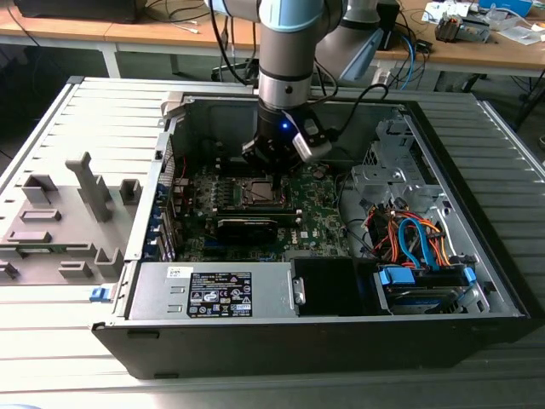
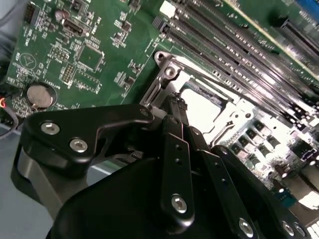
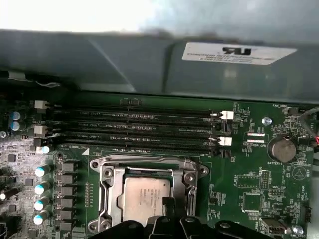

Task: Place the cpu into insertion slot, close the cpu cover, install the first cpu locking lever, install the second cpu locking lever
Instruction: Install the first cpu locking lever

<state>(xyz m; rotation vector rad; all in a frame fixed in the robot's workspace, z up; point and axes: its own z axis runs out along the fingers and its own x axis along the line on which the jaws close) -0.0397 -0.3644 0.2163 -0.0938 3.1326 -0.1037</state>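
Hovering low over the open computer case (image 1: 128,256), the gripper (image 2: 175,102) stood with its fingers (image 2: 177,164) drawn together and nothing visible between them, just above the cpu (image 3: 142,196), which lay seated in the insertion slot (image 3: 107,189), cpu cover (image 3: 144,172) down around it.

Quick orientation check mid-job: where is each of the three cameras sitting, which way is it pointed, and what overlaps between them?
Exterior view: off the arm, looking down into the open black computer case; shows the arm's wrist and gripper over the green motherboard.
First wrist view: on the arm, facing the board, the long black memory slots and the silver-grey square cpu; gripper at the picture's edge.
Second wrist view: on the arm, looking along the black gripper onto the silver metal cpu cover.
Shared: both wrist views show the round silver coin battery.
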